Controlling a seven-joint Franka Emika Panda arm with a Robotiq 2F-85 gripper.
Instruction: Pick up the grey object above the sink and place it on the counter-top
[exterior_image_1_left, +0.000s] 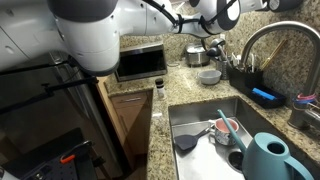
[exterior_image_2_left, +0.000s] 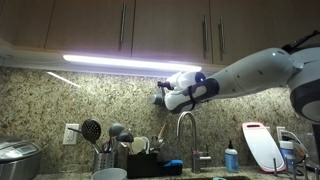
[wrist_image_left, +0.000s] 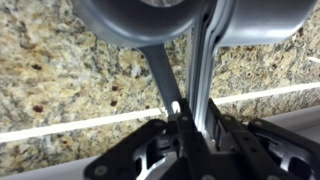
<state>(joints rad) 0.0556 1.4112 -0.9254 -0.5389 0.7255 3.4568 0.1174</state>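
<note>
My gripper (exterior_image_2_left: 161, 95) is raised high in front of the granite backsplash, just under the cabinet light, above the faucet (exterior_image_2_left: 185, 128). It is shut on the grey object (exterior_image_2_left: 155, 100), a small dark lump at its tip. In the wrist view the jaws (wrist_image_left: 185, 108) close on thin grey stems that lead to the object's rounded grey body (wrist_image_left: 150, 20). In an exterior view the gripper (exterior_image_1_left: 213, 17) hangs over the back of the counter-top (exterior_image_1_left: 185, 87), behind the steel sink (exterior_image_1_left: 180, 120).
A dark flat-headed utensil (exterior_image_1_left: 185, 143) and other items lie in the sink. A teal watering can (exterior_image_1_left: 265, 160) stands at its near corner. A pale bowl (exterior_image_1_left: 209, 76), a rice cooker (exterior_image_1_left: 197, 55), a utensil holder (exterior_image_2_left: 110, 150) and a blue sponge (exterior_image_1_left: 265, 96) stand on the counter.
</note>
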